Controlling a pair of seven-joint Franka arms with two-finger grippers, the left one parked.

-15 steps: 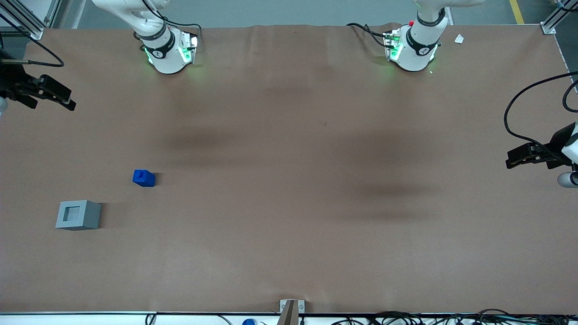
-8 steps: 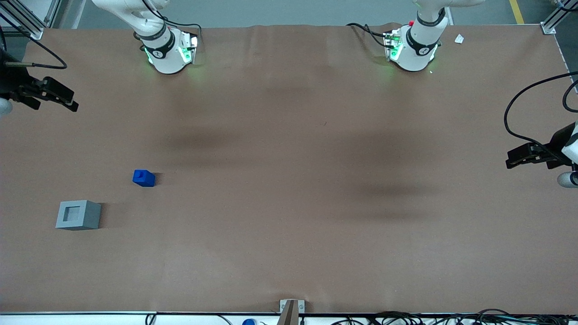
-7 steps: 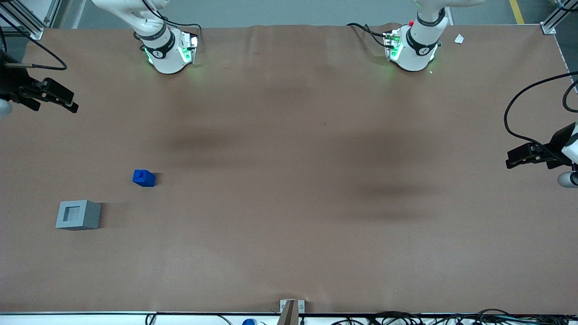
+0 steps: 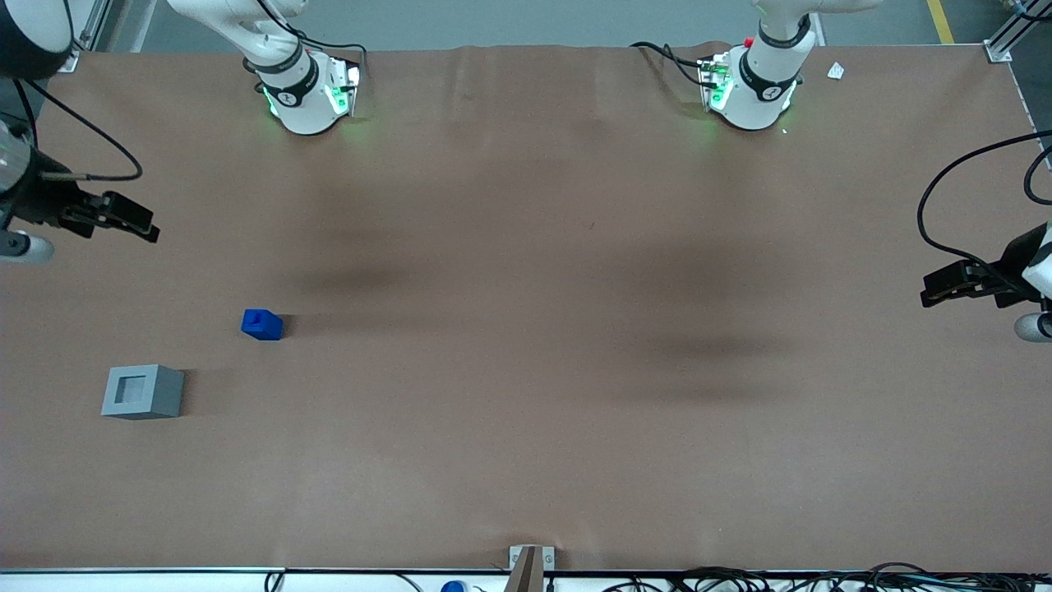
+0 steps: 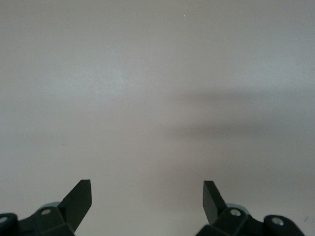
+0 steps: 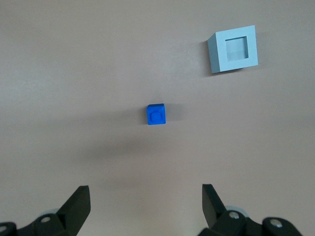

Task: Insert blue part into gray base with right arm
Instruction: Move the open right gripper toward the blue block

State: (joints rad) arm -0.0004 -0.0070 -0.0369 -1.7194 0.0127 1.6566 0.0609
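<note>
Two blocks: blue part [image 4: 262, 324] on table, gray base [image 4: 142, 392] nearby, nearer the camera.
Gripper [image 4: 131, 222]: spread wide, empty, high above.
Risk: off-centre descent could knock the part aside.

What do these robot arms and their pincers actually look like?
The right arm is glossy white with rounded joints, black bands, and green lights at its foot. A thin black cable loops to its gripper, a black claw with two flat, wedge-shaped fingers, hanging open above the table.

blue part [image 4: 262, 324]: small cube, stub up, on table | gray base [image 4: 142, 392]: recess up, apart, nearer camera
</note>
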